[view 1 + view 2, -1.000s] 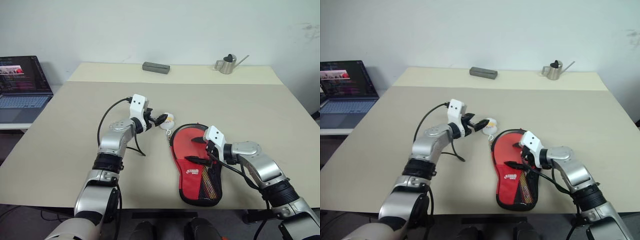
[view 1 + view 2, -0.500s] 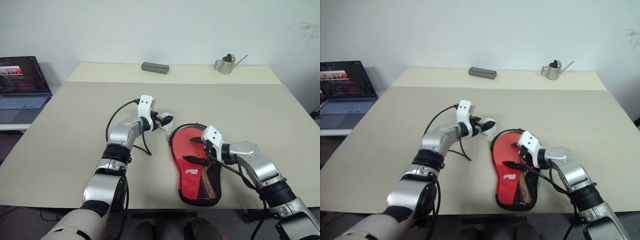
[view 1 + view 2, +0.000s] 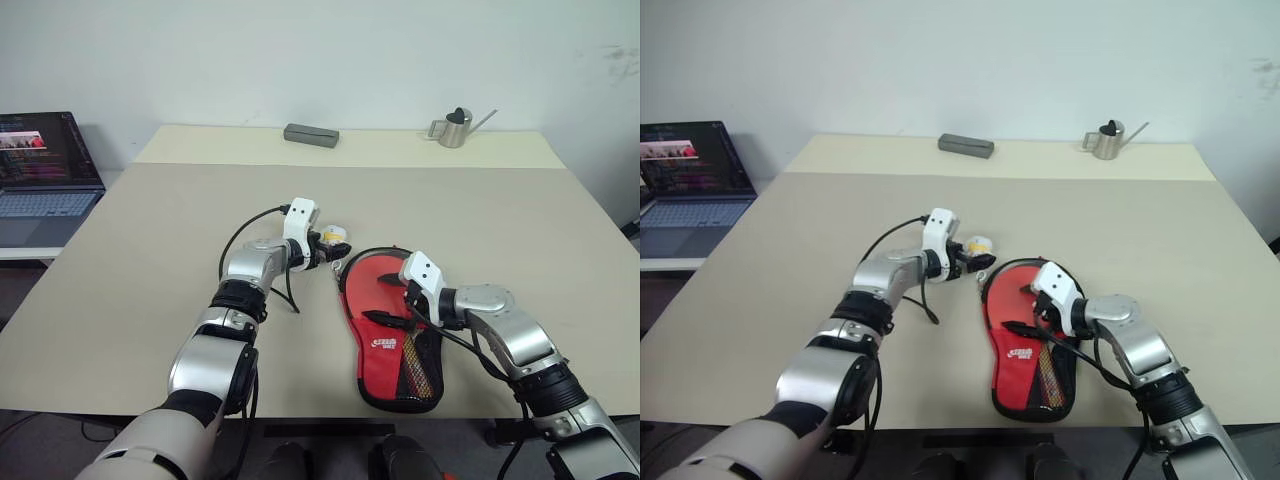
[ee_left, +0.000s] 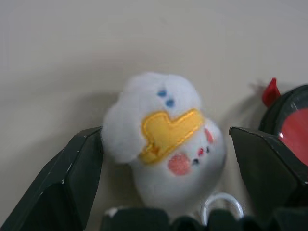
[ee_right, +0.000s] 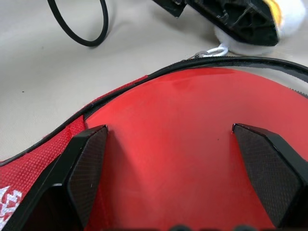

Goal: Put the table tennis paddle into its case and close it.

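**Paddle in the open case, both hands spread**

Paddle (image 3: 385, 290) lying in the case (image 3: 392, 340), near the worktop's (image 3: 150, 260) front edge; red face up, round end away from the robot. Handle mostly hidden under the black mesh lining, only red and yellow stripes showing through. Hard to tell rubber from red lining where the two meet. Case unzipped, black rim curving round the head, white logo on red near its middle.

Right hand (image 3: 392, 297) over the paddle's face, fingers (image 5: 86, 168) wide apart, one to each side of the red surface, gripping nothing. Contact with the rubber not clear.

Charm (image 4: 163, 139) just beyond the case's round end, white plush with a yellow patch, its cord loop partly cut off in the left wrist view. Left hand (image 3: 330, 249) around it, fingers (image 4: 72, 183) spread either side, one touching or nearly touching the plush.

Further off: grey block (image 3: 311, 134) and small metal watering can (image 3: 455, 129) at the far edge; laptop (image 3: 45, 175) on a side table, partly cut off.
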